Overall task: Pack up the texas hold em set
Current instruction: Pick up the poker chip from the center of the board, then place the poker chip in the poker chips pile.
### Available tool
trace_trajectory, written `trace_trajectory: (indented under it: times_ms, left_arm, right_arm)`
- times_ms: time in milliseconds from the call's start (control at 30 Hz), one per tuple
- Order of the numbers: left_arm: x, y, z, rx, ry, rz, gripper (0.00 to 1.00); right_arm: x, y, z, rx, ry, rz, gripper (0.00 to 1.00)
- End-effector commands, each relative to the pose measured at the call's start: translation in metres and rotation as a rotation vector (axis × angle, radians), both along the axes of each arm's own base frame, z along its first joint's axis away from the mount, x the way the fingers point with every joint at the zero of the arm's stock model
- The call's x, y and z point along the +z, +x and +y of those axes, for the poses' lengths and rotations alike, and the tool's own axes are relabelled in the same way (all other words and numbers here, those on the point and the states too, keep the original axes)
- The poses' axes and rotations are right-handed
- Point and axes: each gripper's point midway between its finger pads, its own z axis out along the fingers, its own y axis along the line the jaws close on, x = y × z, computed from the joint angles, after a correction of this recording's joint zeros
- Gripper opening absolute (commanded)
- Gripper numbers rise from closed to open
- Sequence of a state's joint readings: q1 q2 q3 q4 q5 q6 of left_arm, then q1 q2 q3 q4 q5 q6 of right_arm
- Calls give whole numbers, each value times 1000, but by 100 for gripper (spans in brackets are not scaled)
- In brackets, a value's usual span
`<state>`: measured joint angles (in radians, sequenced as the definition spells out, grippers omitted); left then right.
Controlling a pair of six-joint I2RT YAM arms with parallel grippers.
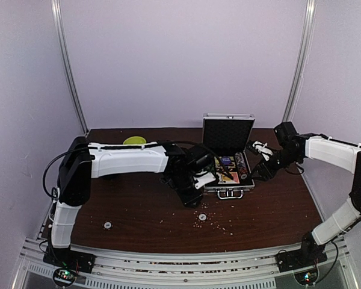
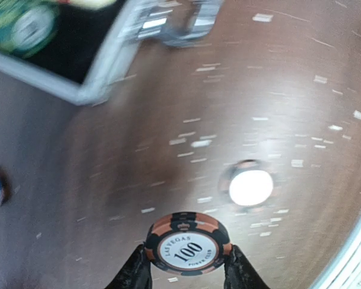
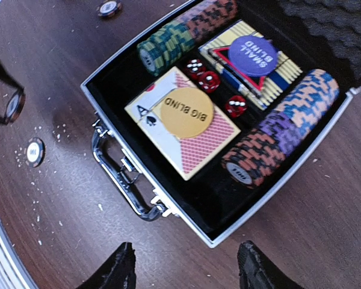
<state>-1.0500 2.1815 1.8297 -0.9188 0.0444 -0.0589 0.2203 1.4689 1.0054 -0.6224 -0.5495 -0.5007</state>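
Observation:
The silver briefcase (image 1: pixel 212 188) lies open mid-table with its lid (image 1: pixel 228 135) upright. In the right wrist view its black tray (image 3: pixel 259 201) holds chip rows (image 3: pixel 277 129), two card decks (image 3: pixel 192 144), red dice (image 3: pixel 208 80) and blind buttons (image 3: pixel 185 112). My left gripper (image 2: pixel 188 257) is shut on an orange-and-black "100" chip (image 2: pixel 188 241), held above the table just left of the case's front (image 1: pixel 195 183). My right gripper (image 3: pixel 186 265) hangs open and empty over the case's near right corner (image 1: pixel 257 171).
Loose chips lie on the brown table (image 1: pixel 203 217) (image 1: pixel 107 225), one bright under the left gripper (image 2: pixel 251 186). White crumbs litter the front of the table (image 1: pixel 219 224). A lime-green bowl (image 1: pixel 134 141) sits at the back left. The case handle (image 3: pixel 117 174) points toward the arms.

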Motion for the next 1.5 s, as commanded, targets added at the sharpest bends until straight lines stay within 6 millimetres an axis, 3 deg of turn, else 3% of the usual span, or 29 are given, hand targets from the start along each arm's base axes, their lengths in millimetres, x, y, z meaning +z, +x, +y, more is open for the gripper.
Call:
trace_trajectory:
  times_ms: [0, 333, 900, 1200, 1467]
  left_arm:
    - [-2, -4, -22, -94, -36, -15, 36]
    - [-23, -26, -40, -172, -27, 62, 37]
    - [-39, -44, -40, -217, 12, 112, 38]
    - [-52, -41, -35, -213, 58, 101, 41]
    - [-48, -42, -36, -222, 56, 92, 54]
  right_arm:
    - [13, 12, -12, -68, -3, -60, 59]
    - [7, 11, -11, -57, -10, -41, 59]
    - [2, 9, -11, -45, -14, -21, 59]
    - [0, 7, -9, -36, -9, -11, 60]
    - [-1, 6, -9, -28, -7, -4, 60]
